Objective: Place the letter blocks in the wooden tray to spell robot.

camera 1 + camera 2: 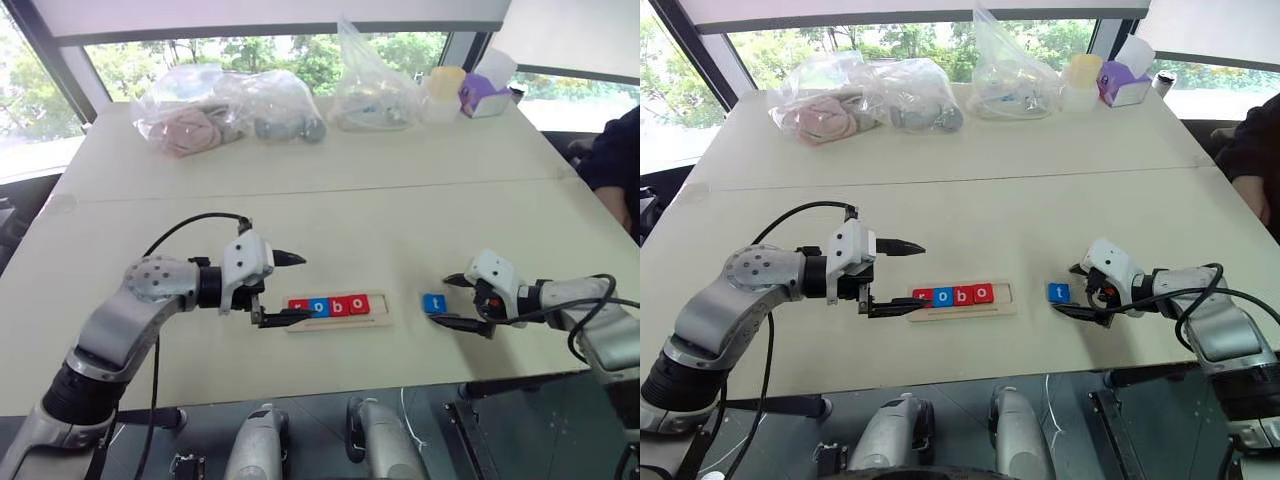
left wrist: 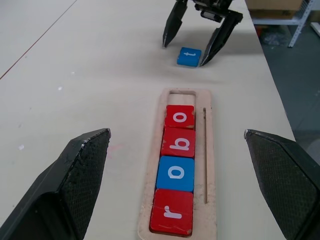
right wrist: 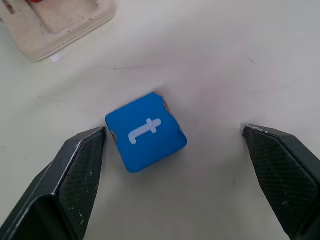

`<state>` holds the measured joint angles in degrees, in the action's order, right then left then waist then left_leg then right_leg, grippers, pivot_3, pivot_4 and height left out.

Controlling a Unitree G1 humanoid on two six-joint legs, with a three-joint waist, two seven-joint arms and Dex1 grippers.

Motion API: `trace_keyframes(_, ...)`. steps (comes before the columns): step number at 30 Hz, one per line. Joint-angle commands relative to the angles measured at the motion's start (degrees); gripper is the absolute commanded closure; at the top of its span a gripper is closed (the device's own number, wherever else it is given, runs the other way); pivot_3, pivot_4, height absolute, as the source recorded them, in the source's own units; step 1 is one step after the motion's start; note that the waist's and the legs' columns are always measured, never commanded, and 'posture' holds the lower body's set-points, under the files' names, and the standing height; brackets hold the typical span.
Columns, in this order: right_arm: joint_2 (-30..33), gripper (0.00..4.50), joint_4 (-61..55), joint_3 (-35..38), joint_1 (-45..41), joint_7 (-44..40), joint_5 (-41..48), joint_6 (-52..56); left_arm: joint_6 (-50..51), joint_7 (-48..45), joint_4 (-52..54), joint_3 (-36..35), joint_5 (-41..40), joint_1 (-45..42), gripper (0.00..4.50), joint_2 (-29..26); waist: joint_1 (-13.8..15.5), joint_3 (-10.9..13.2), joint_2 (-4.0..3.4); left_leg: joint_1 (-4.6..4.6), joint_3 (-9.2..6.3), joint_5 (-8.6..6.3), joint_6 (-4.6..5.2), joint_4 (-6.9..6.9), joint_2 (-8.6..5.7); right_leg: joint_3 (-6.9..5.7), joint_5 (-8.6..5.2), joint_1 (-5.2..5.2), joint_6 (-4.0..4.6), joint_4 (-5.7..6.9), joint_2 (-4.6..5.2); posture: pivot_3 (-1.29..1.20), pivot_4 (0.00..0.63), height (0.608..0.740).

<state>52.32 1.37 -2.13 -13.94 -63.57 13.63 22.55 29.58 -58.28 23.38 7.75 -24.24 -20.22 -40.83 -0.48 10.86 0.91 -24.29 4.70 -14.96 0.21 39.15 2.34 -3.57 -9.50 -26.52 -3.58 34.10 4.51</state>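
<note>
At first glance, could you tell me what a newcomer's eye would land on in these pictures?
The wooden tray at the table's near middle, holding red and blue blocks that spell "robo" with its last slot empty. Next, the blue t block lying on the table to the tray's right, the open right gripper reaching around it. The open left gripper sits at the tray's left end.

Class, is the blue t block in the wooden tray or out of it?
Out: the blue t block lies flat on the table beside the wooden tray, whose last slot is empty.
</note>
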Motion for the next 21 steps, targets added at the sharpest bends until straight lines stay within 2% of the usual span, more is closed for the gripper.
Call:
trace_keyframes(1, 0.3, 0.05, 2.0, -1.2, -0.7, -2.4, -1.2, -3.1, -0.7, 0.5, 1.5, -1.0, -0.1, -0.1, 0.0, -0.2, 0.0, 0.0, 0.0, 0.0, 0.0, 0.0, 0.0, 0.0, 0.0, 0.0, 0.0, 0.0, 0.0, 0.0, 0.0, 0.0, 0.15, 0.74)
trace_keyframes(8, 1.5, 0.05, 3.5, -1.9, -0.2, -6.2, -2.8, -8.5, -0.6, 0.9, 1.7, -1.1, -0.3, -0.1, 0.0, -0.3, 0.1, 0.0, 0.0, 0.09, 0.02, 0.0, 0.0, 0.01, 0.0, 0.0, 0.0, 0.09, 0.0, 0.01, 0.0, 0.0, 0.15, 0.74)
trace_keyframes(15, 1.0, 0.05, 3.8, -1.6, -0.4, -6.4, -3.7, -10.4, -0.8, 0.9, 1.7, -0.9, -0.3, -0.1, 0.0, -0.3, 0.1, 0.0, 0.0, 0.13, 0.06, 0.0, 0.0, 0.01, 0.0, 0.0, 0.01, 0.13, 0.0, 0.02, 0.0, 0.0, 0.15, 0.74)
trace_keyframes(18, 0.5, 0.87, 3.6, -1.6, -0.9, -6.0, -3.8, -10.6, -0.8, 0.8, 1.5, -0.9, -0.3, -0.2, 0.0, -0.2, 0.1, 0.0, 0.0, 0.15, 0.06, 0.0, 0.0, 0.01, 0.0, 0.0, 0.01, 0.16, 0.0, 0.02, 0.0, 0.0, 0.15, 0.74)
trace_keyframes(21, 0.3, 2.4, 3.2, -1.5, -1.7, -5.9, -3.7, -10.4, -0.9, 0.8, 1.3, -0.9, -0.3, -0.4, 0.0, -0.2, 0.1, 0.0, 0.0, 0.21, 0.06, 0.0, 0.0, 0.03, 0.0, 0.01, 0.01, 0.2, 0.0, 0.02, 0.01, 0.0, 0.15, 0.74)
